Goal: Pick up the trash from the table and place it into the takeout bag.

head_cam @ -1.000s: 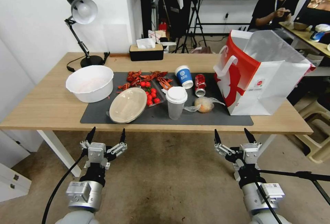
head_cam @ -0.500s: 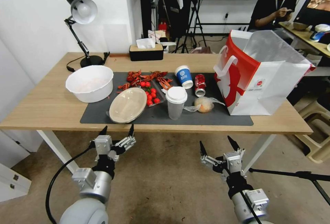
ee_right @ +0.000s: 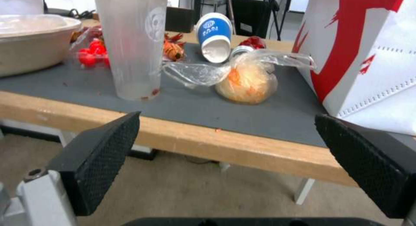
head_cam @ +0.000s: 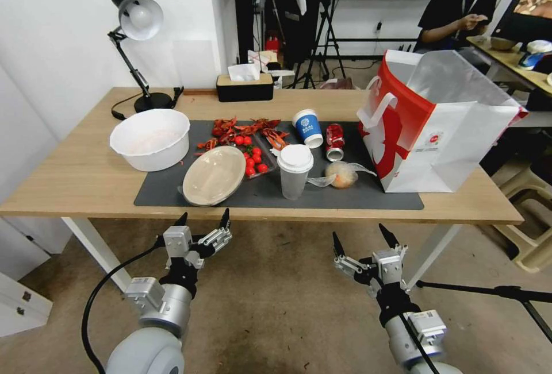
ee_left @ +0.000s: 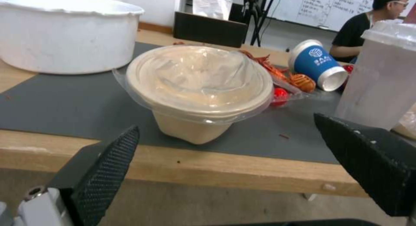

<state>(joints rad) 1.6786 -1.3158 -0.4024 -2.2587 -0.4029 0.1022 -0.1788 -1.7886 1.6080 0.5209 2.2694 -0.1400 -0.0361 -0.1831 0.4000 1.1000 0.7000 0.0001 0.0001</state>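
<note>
Hovering in front of the near edge of the table [head_cam: 75, 181], the left gripper [head_cam: 204, 220] and the right gripper [head_cam: 359, 237] both have their fingers spread wide, holding nothing. On the grey mat [head_cam: 276, 193] beyond them lie the beige bowl [head_cam: 214, 176], lidded clear cup [head_cam: 294, 170], blue paper cup [head_cam: 307, 127], red can [head_cam: 334, 140] and small bag [head_cam: 341, 174]. At the mat's right end stands the takeout bag [head_cam: 443, 127], well apart from both grippers.
</note>
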